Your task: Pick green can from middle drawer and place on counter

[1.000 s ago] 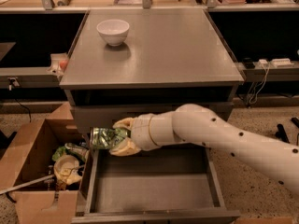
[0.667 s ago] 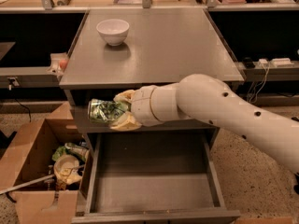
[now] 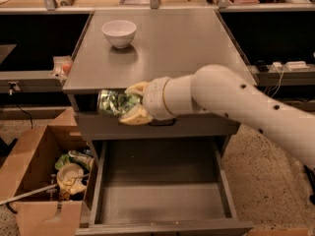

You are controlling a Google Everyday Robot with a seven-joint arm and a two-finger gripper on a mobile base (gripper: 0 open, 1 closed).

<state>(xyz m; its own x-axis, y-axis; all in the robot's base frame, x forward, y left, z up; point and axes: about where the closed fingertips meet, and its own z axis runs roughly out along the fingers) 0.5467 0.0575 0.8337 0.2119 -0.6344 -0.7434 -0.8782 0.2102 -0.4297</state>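
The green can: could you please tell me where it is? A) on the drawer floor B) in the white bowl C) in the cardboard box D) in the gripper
D: the gripper clasps the green can at the front edge of the counter, above the middle drawer.

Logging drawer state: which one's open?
The middle drawer, pulled out; the top drawer is shut. The gripper holds the can at the front edge of the counter.

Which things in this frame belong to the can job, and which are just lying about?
Job:
- green can, held by the gripper just below the counter's front edge
- middle drawer, open
- counter

Lying about:
- bowl on the counter
- cardboard box of rubbish, left of the drawer
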